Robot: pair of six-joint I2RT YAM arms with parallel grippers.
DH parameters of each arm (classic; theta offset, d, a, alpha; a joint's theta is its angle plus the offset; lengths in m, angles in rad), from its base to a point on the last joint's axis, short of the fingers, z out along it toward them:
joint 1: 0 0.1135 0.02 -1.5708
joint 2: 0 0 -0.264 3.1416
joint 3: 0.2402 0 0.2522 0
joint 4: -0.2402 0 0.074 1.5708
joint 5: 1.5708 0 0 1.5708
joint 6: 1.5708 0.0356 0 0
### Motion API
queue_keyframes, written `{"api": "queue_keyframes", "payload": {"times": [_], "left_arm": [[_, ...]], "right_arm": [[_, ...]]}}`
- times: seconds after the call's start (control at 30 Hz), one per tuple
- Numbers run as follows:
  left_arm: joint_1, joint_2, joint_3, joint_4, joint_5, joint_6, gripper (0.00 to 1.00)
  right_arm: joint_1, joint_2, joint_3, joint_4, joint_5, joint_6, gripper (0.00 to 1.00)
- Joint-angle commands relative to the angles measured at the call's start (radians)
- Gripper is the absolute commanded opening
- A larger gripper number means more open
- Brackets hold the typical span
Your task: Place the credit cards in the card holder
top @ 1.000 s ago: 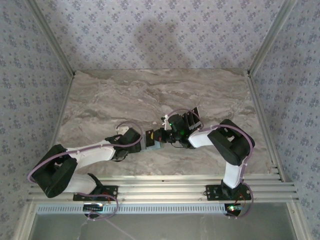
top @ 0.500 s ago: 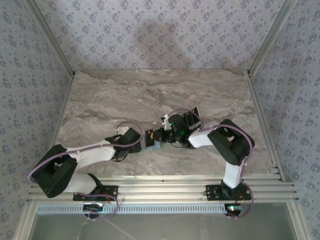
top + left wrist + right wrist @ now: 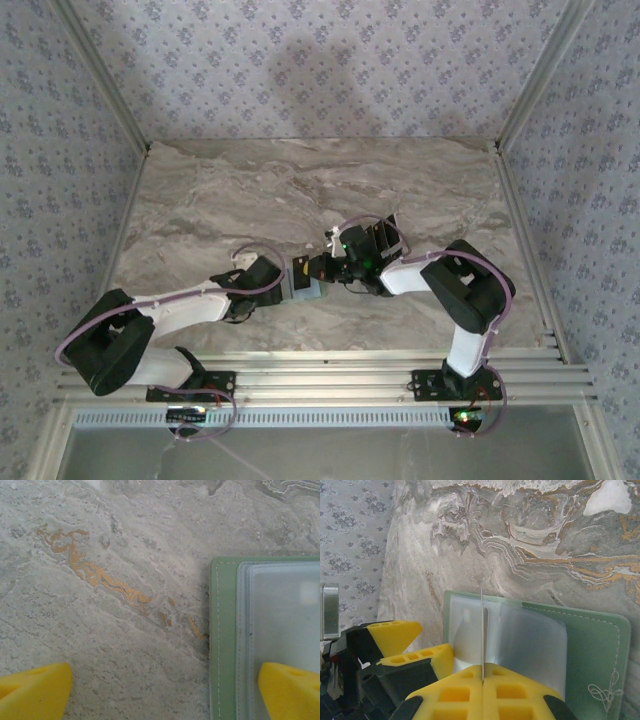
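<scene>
The card holder [image 3: 592, 632] lies open on the marble, sage green with clear sleeves inside; in the top view the card holder [image 3: 312, 291] sits between the two grippers. My right gripper [image 3: 482, 674] is shut on a thin credit card [image 3: 482, 630], seen edge-on and standing upright over the sleeves. The left gripper [image 3: 162, 692] is open, low over the table. Its right fingertip [image 3: 290, 690] is over the holder's [image 3: 225, 630] clear sleeve and its left one over bare marble. In the top view the left gripper [image 3: 253, 291] and right gripper [image 3: 318, 268] nearly meet.
The marble table [image 3: 250, 190] has wallpapered walls at the back and sides. Aluminium rails [image 3: 320, 375] run along the near edge by the arm bases. The left gripper's yellow fingers [image 3: 395, 632] sit close beside the right gripper.
The right gripper has edged slightly right over the holder with the card in it. The left arm has stayed put.
</scene>
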Motion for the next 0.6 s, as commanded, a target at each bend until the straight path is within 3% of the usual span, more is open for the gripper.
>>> {"api": "queue_keyframes", "payload": {"times": [0.0, 0.57], "left_arm": [[0.0, 0.01, -0.034, -0.067, 0.002, 0.0, 0.96], [0.001, 0.012, -0.039, -0.062, 0.006, -0.003, 0.96]], "right_arm": [[-0.007, 0.019, 0.029, 0.004, 0.002, 0.003, 0.0], [0.004, 0.088, 0.058, 0.032, -0.026, 0.021, 0.0]]}}
